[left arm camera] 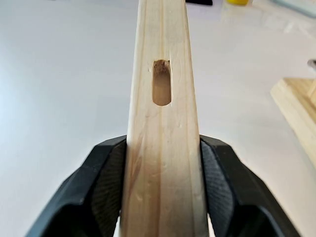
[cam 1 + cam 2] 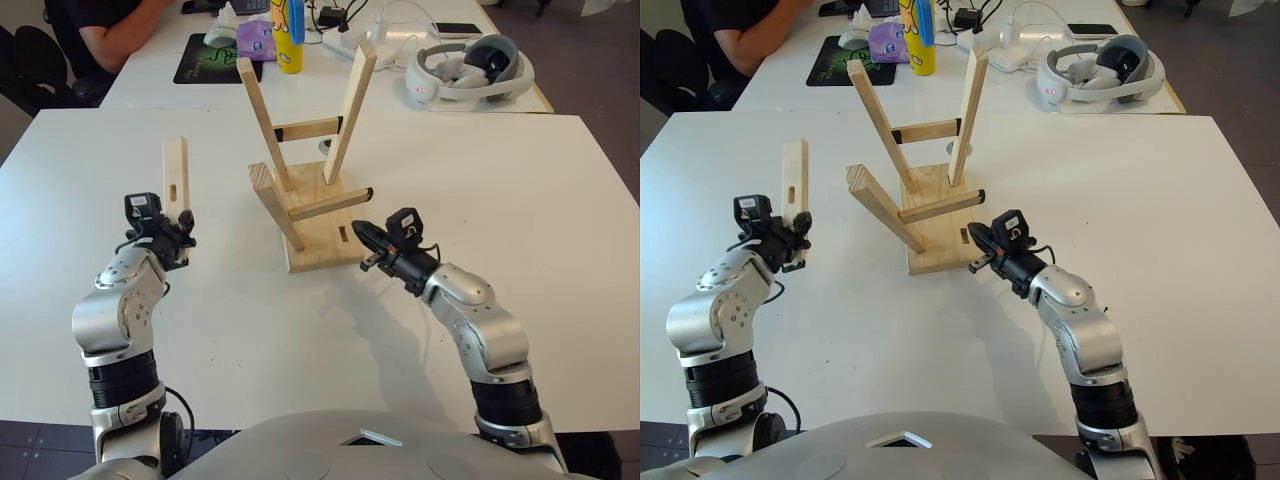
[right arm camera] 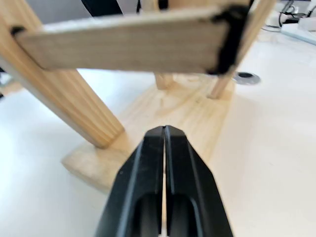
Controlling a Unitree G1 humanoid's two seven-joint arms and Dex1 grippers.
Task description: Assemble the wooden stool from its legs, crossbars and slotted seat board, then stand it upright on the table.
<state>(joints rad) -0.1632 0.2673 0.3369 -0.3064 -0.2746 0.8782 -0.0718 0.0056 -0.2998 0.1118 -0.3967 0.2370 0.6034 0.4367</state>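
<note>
A pale slotted seat board (image 2: 320,235) lies flat at the table's middle with three wooden legs (image 2: 263,120) rising from it, the back two joined by a crossbar and the front one holding a second crossbar whose far end is free. My left gripper (image 2: 178,232) is to the left of the board, shut on the near end of a loose fourth leg (image 2: 176,175) held nearly level; its oval slot (image 1: 161,89) faces the wrist camera. My right gripper (image 2: 362,236) is shut with nothing in it, its tip just off the board's near right corner (image 3: 84,163).
The white table (image 2: 520,220) has open surface to the right and in front. A second table behind carries a headset (image 2: 470,70), a yellow bottle (image 2: 289,35), cables and a mouse pad (image 2: 210,58).
</note>
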